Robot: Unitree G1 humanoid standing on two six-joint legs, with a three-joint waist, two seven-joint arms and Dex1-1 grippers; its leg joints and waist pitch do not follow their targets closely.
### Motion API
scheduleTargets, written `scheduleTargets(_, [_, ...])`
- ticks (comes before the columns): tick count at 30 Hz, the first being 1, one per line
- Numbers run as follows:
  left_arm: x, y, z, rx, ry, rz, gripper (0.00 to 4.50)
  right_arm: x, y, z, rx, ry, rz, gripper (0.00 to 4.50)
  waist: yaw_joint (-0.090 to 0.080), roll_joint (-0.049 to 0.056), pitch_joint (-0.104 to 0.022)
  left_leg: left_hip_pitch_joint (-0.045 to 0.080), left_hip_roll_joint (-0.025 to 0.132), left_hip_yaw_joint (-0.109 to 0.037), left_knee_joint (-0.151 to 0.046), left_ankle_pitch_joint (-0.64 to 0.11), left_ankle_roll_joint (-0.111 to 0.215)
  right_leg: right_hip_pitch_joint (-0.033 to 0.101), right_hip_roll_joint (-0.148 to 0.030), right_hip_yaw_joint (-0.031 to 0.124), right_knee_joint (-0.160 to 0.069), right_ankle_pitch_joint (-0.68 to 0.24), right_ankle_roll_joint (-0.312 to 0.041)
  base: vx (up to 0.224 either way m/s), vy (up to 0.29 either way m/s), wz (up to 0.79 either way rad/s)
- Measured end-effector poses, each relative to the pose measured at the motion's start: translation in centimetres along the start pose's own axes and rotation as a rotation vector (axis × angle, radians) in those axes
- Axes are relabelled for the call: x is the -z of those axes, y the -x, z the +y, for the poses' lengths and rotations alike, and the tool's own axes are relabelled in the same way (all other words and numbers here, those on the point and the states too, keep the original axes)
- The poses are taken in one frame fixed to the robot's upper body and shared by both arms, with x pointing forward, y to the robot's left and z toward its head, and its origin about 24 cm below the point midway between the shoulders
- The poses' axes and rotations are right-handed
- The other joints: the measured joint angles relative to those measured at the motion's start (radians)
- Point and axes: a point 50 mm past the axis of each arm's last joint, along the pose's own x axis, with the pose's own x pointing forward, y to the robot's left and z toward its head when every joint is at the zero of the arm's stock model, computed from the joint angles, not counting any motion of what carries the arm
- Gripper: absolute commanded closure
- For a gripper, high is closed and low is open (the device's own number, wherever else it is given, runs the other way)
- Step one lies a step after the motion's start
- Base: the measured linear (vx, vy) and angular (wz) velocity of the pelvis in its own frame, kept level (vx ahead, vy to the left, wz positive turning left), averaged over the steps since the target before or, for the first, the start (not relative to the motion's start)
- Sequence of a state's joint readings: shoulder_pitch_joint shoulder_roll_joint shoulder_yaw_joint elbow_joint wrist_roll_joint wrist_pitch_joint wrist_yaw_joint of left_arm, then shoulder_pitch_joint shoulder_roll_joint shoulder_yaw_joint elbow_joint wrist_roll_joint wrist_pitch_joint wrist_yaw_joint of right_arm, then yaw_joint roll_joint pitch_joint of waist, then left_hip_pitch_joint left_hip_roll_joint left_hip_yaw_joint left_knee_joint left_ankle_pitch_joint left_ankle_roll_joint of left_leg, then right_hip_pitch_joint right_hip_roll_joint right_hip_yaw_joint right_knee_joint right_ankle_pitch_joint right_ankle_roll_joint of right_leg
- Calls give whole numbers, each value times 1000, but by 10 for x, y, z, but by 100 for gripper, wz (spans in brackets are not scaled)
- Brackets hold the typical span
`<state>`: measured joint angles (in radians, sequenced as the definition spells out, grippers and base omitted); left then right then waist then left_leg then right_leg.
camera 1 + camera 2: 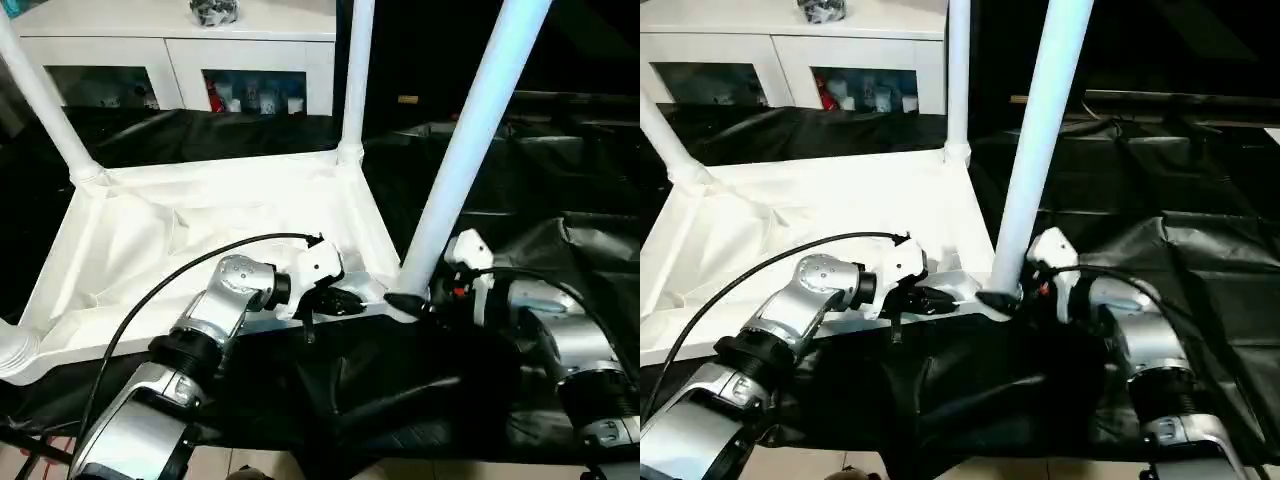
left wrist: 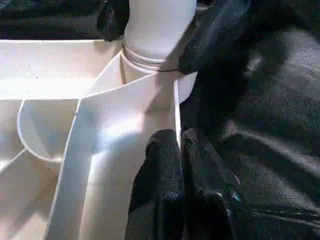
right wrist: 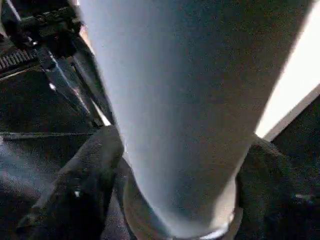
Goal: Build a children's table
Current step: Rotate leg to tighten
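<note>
Top: the white top (image 1: 200,230) lay upside down on the black sheet (image 1: 560,250), ribs up, near the sheet's front edge.
Legs: four legs stood up in corner sockets, at the far left (image 1: 45,100), the far right (image 1: 355,75), the near left and the near right (image 1: 470,140).
Empty socket: none.
Left gripper: the left gripper (image 2: 180,150) was pinched tight on the top's thin near rim, close to the near right corner.
Right gripper: the right gripper (image 3: 175,175) had its fingers (image 3: 80,180) set around the bottom of the near right leg; I could not tell if they squeezed it.
How it handles: the plastic looked light, stiff and smooth, so a leg could slip. Best to hold a leg low, by its socket, and the top by its rim.
Cabinet: one white cabinet (image 1: 180,50) stood behind.
</note>
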<state>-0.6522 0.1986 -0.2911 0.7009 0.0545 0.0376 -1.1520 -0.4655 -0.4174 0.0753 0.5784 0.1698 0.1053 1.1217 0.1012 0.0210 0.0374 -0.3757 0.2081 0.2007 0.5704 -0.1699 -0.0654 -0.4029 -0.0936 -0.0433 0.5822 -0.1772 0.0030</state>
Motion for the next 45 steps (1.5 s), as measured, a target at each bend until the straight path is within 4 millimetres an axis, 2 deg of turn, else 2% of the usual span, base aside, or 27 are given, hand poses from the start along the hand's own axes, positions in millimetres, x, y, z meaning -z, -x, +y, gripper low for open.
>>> scheduleTargets(9, [2,2,0,-3,0,4,450,-2,-4,-1,-4,-12,-17,206,-1,0,0,1,0,0,2,0,0,0,0,0,4,0,0,0,0,0])
scheduleTargets(16, [3,3,0,-10,5,6,450,-1,-6,0,2,-22,-23,215,-4,0,0,2,0,0,2,0,0,0,0,0,5,0,0,0,0,0])
scheduleTargets(22, [5,1,5,-110,53,13,450,4,-22,-2,157,-82,-72,217,-21,-5,0,9,0,-1,4,0,-1,3,0,3,12,-3,5,0,0,0])
scheduleTargets(26, [4,-5,13,-218,92,25,450,2,-41,-3,310,-122,-96,221,-45,-7,1,10,-1,-4,4,0,-1,3,0,2,10,-5,8,-40,-1,-2])
scheduleTargets(30, [1,-16,15,-307,129,26,450,-3,-58,-5,480,-156,-104,232,-66,-7,0,10,-2,-9,4,0,-1,6,0,-3,-4,-5,8,0,0,0])
scheduleTargets(33, [2,-20,15,-338,147,29,450,-7,-70,-4,549,-170,-101,232,-72,-8,0,10,-4,-13,3,0,-1,6,0,-5,-11,-5,8,0,0,0])
scheduleTargets(34, [1,-21,15,-342,144,32,450,-7,-72,-4,556,-172,-100,189,-73,-8,0,10,-4,-14,3,0,-1,6,0,-5,-13,-5,8,0,0,0])
scheduleTargets(35, [2,-21,15,-345,143,34,450,-7,-74,-4,562,-178,-100,177,-74,-8,0,10,-4,-15,3,0,-1,7,0,-7,-16,-5,8,0,0,0])
scheduleTargets(37, [1,-21,15,-342,139,34,450,-6,-76,-3,566,-184,-96,171,-74,-7,0,9,-4,-21,3,0,-1,7,0,-14,-25,-5,8,0,0,0])
scheduleTargets(39, [1,-20,14,-331,135,33,450,-5,-76,-3,565,-187,-92,148,-74,-7,0,8,-4,-25,3,0,-1,9,-1,-18,-28,-5,8,0,0,0])
scheduleTargets(42, [2,-16,13,-287,117,28,450,-6,-76,-2,528,-168,-99,117,-71,-7,0,8,-5,-25,3,0,-1,8,-1,-18,-27,-1,2,0,0,0])
scheduleTargets(45, [2,-12,12,-251,99,20,450,-7,-73,-2,465,-132,-96,117,-68,-7,0,9,-4,-24,3,0,-1,7,-1,-18,-22,6,-9,0,0,0])
